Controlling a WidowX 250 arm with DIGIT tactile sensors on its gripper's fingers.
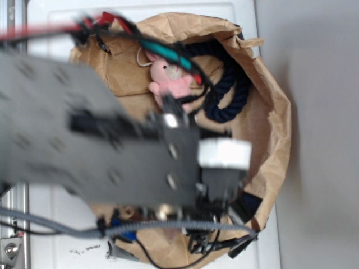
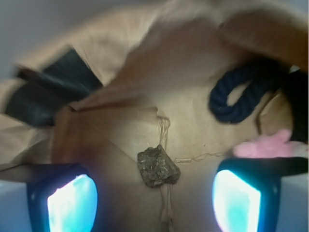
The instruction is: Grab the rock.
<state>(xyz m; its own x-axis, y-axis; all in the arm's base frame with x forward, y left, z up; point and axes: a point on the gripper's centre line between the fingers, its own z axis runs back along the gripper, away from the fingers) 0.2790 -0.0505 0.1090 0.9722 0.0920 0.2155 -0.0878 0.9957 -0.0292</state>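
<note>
The gripper (image 2: 154, 200) hangs spread wide – released – so its fingers straddle the small lumpy brown-grey rock (image 2: 158, 166). It grasps nothing yet.

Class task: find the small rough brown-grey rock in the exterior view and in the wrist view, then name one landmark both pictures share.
Exterior view: the small rough brown-grey rock is not visible; the blurred grey robot arm covers the middle of the brown paper bag.
Wrist view: the rock lies low and centre on the bag floor, between the two glowing fingers.
Shared landmark: the dark navy rope, beside the pink plush bunny.
</note>
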